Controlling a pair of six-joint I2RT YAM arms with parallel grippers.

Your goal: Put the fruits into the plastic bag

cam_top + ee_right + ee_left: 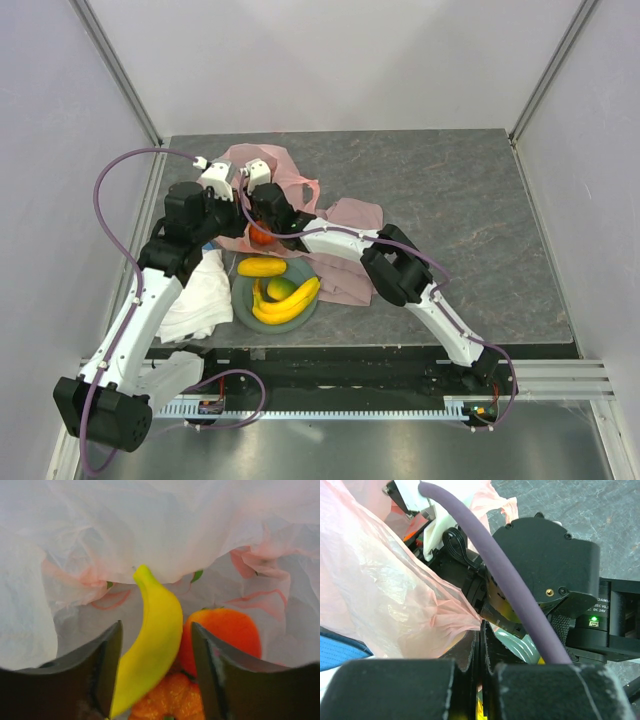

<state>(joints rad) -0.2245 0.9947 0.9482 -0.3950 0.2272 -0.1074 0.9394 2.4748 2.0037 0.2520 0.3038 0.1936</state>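
Left jaws pinching translucent pale-pink plastic bag [380, 590]; right jaws spread, yellow banana [152, 640] between.

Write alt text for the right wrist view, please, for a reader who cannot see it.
A yellow banana-shaped fruit lies between the open fingers of the right gripper, inside a translucent pale-pink plastic bag. Next to it, lower in the bag, are a red-orange round fruit and a small orange pumpkin.

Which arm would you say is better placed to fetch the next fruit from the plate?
Right. The right tool is open inside the plastic bag, so probably free to go to the plate. The left tool is shut on the bag's film.
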